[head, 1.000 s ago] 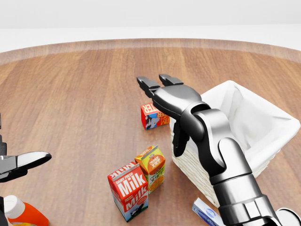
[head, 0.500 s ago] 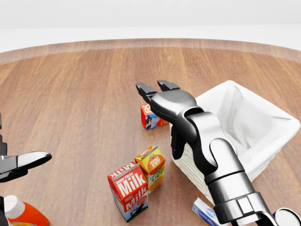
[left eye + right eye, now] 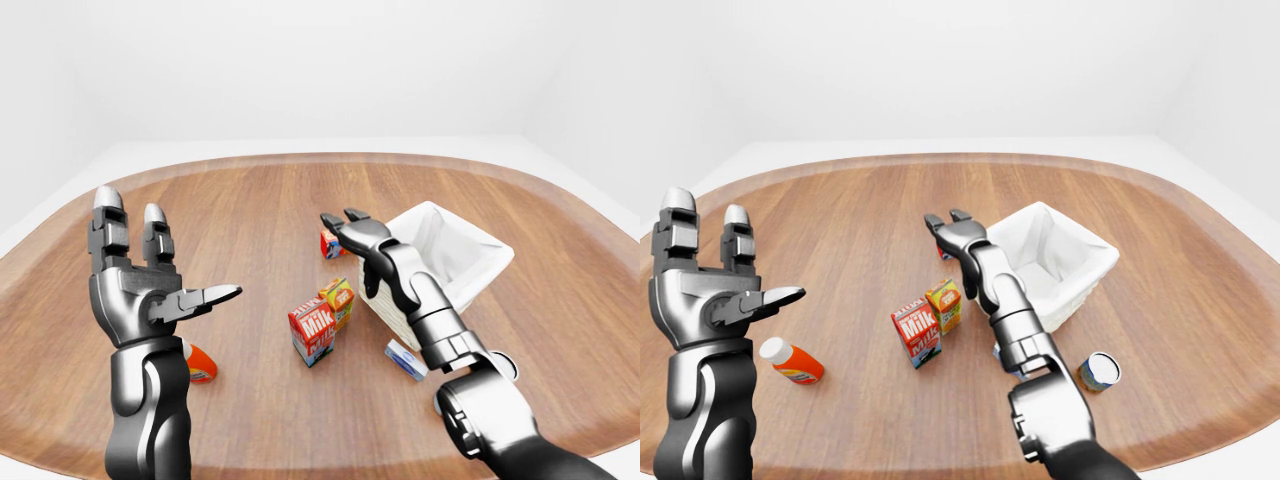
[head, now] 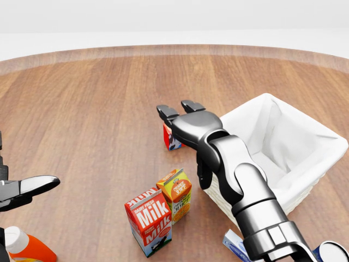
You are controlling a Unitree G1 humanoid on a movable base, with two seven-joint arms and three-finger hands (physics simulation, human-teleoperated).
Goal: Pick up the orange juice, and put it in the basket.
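The orange juice carton (image 4: pixel 175 194) stands upright on the wooden table (image 4: pixel 82 109), touching a red milk carton (image 4: pixel 149 221) to its left. The white-lined wicker basket (image 4: pixel 222 192) stands just right of the juice. My right hand (image 4: pixel 175 109) is open, fingers spread, hovering above a small red and blue carton (image 4: pixel 172 137), higher in the view than the juice and apart from it. My left hand (image 3: pixel 170 250) is open and raised at the left, holding nothing.
An orange bottle with a white cap (image 3: pixel 790 362) lies at the lower left. A small blue and white box (image 4: pixel 237 245) lies below the basket. A can (image 3: pixel 1100 371) stands near the table's lower right edge.
My right hand has drifted a little down and left in the head view, towards the small red and blue carton. The left hand and the cartons have not moved.
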